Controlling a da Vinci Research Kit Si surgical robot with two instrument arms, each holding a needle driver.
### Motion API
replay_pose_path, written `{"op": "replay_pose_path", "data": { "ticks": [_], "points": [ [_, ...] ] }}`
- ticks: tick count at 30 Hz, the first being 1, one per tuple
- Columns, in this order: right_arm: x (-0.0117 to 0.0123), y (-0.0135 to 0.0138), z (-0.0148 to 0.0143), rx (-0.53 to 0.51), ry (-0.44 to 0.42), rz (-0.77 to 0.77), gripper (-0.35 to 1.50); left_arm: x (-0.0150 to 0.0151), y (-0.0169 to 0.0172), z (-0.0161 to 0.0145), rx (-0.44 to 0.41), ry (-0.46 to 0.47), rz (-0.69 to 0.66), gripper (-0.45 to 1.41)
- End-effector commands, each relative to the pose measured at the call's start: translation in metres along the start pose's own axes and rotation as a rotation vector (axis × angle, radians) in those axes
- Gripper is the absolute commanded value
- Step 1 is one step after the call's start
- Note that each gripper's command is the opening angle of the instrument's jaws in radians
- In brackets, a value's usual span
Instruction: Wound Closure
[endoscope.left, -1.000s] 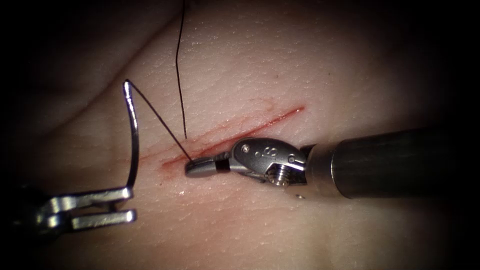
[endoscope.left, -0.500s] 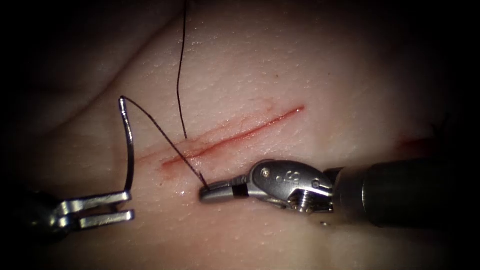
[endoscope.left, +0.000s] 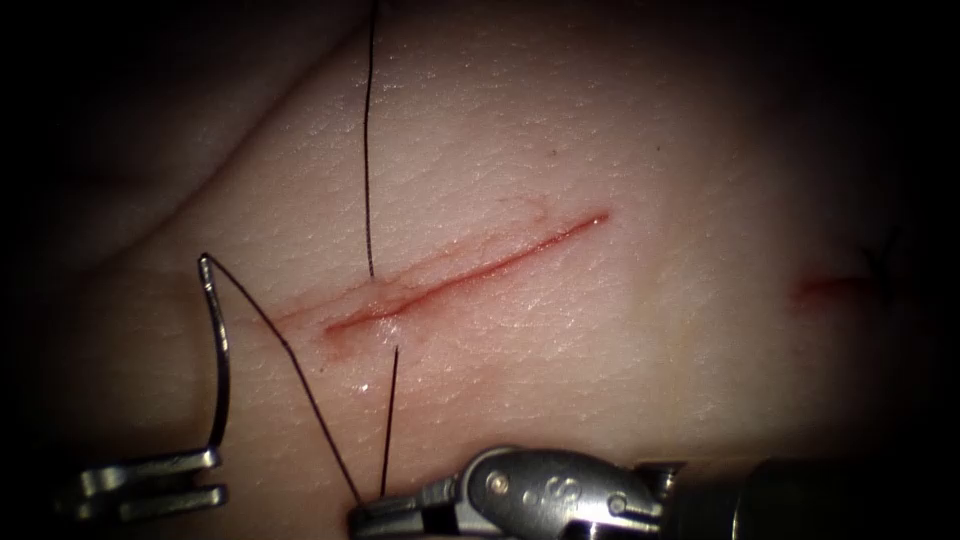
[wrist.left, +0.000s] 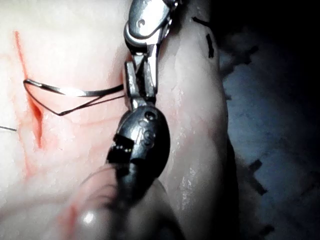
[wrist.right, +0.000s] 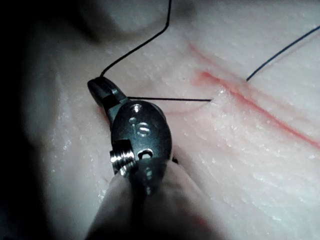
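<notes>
Needle (endoscope.left: 218, 352) clear of tissue (endoscope.left: 600, 330), clenched in left claw (endoscope.left: 205, 475); right claw (endoscope.left: 385, 512) grasps thread (endoscope.left: 300, 385).

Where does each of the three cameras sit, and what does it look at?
Endoscope: above and in front, facing the cut; left tool holds the needle, clear of the tissue; right tool holds the thread.
Left wrist: along its shaft, at its own jaws gripping the needle's end.
Right wrist: along its shaft, at its jaws shut on thread.
Shared: all show the cut and thread.
</notes>
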Motion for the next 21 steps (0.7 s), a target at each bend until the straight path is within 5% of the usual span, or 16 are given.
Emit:
{"op": "replay_pose_path", "data": {
  "ticks": [1, 4, 5, 14, 21],
  "points": [
    [0.0003, 0.0006, 0.0008, 0.001, 0.005, -0.023, 0.07, -0.0004, 0.0007, 0.0, 0.002, -0.005, -0.004, -0.45],
    [0.0006, 0.0018, 0.0003, -0.018, 0.001, -0.066, 0.91, -0.0003, 0.0006, -0.0013, 0.03, -0.016, -0.007, -0.45],
    [0.0007, 0.0023, 0.0001, -0.024, -0.001, -0.081, 1.01, -0.0002, 0.0005, -0.0018, 0.035, -0.019, -0.008, -0.45],
    [-0.0007, 0.0069, -0.0021, -0.152, -0.065, -0.195, 1.28, -0.0003, -0.0011, -0.0072, 0.106, -0.032, -0.02, -0.45],
    [-0.0024, 0.0093, -0.0013, -0.224, -0.138, -0.257, 1.23, -0.0001, -0.001, -0.0074, 0.124, -0.044, -0.018, -0.45]
  ]
}}
